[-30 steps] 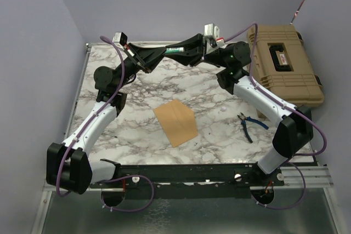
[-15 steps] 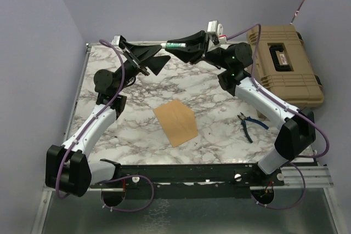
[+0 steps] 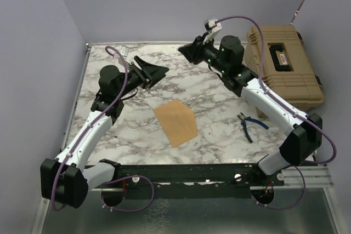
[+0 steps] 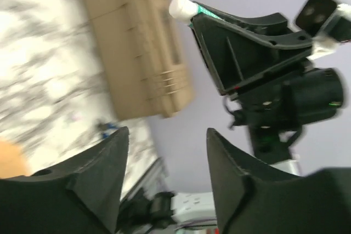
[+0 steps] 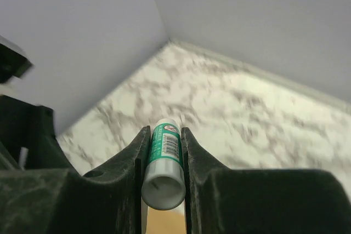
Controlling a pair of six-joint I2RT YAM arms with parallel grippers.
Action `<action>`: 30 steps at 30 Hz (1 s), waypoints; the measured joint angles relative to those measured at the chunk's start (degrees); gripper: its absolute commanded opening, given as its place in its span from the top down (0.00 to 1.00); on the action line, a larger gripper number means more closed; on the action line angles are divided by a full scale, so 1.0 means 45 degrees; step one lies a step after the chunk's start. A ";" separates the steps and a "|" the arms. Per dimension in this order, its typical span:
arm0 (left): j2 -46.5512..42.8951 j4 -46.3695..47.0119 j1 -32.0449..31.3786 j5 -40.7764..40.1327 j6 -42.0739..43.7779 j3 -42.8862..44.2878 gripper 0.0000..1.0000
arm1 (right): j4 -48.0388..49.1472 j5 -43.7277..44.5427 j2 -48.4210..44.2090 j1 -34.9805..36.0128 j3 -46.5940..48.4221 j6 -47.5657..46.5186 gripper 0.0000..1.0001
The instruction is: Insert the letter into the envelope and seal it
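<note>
The orange-brown envelope (image 3: 175,123) lies flat on the marble table, in the middle near the front. No separate pale letter shows in any view. My right gripper (image 3: 185,51) hangs raised at the back centre. In the right wrist view it (image 5: 164,131) is shut on a green-and-white glue stick (image 5: 164,160). A sliver of the envelope (image 5: 162,224) shows below the stick. My left gripper (image 3: 160,72) is raised at the back left, open and empty. In the left wrist view it (image 4: 167,131) faces the right gripper and the glue stick (image 4: 184,8).
A tan hard case (image 3: 282,64) stands at the back right, on the table. Blue-handled pliers (image 3: 249,124) lie on the table's right side. Lilac walls close in the left, back and right.
The two grippers, together at the back centre a second ago, have pulled apart. The left one moved almost straight down; the right one drew back right with the glue stick.
</note>
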 measured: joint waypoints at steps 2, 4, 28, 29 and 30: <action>0.0097 -0.1972 -0.0005 -0.0141 0.1428 0.0015 0.49 | -0.1015 0.0661 -0.0087 -0.0024 -0.0855 0.0262 0.99; 0.0282 -0.3444 -0.0010 -0.0384 0.2516 -0.0107 0.54 | -0.1904 0.1030 -0.0087 0.0005 -0.1885 0.0559 0.99; 0.5965 -0.3070 -0.0194 -0.1812 0.5246 -0.2429 1.00 | -0.6479 0.4177 0.3662 0.3978 -0.2521 0.0777 0.99; 0.6013 -0.3011 -0.0194 -0.1826 0.5231 -0.2429 1.00 | -0.6499 0.4177 0.3764 0.3978 -0.2448 0.0772 0.99; 0.6067 -0.2953 -0.0194 -0.1826 0.5221 -0.2429 1.00 | -0.6538 0.4172 0.3847 0.3978 -0.2404 0.0772 0.99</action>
